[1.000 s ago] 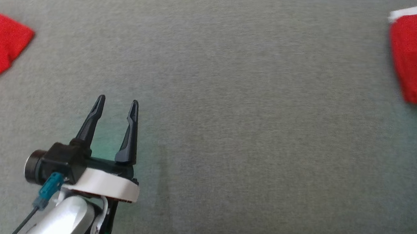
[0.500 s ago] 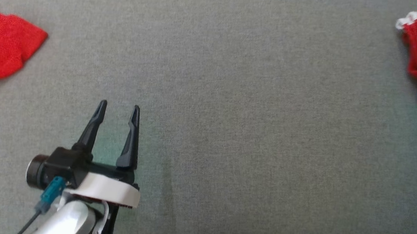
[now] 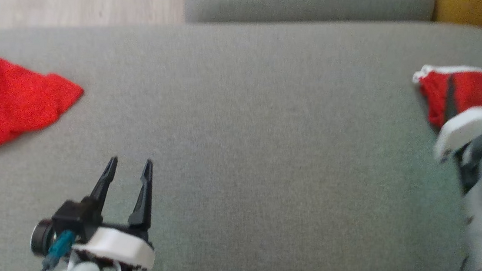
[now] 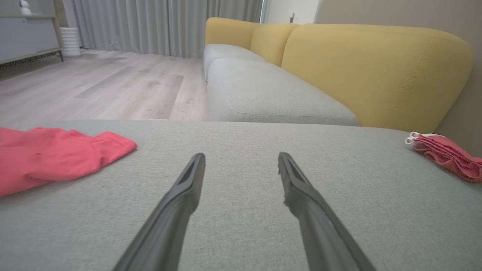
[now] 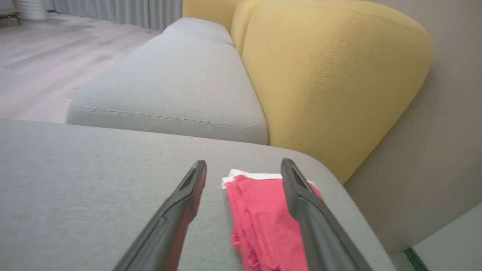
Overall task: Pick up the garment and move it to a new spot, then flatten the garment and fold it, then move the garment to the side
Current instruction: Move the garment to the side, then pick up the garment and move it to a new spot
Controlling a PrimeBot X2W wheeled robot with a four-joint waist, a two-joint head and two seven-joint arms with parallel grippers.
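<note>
The left gripper [image 3: 129, 163] gapes empty over the grey cushion [image 3: 265, 155]. The right gripper [image 5: 244, 162], likewise parted, holds nothing above the red garment [image 5: 260, 214].

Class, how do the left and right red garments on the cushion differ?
The left garment lies crumpled, plain red; the right garment is folded, with a white edge. The left claw is apart from the left garment; the open right claw reaches over the right garment. Both are red, on the grey cushion.
</note>
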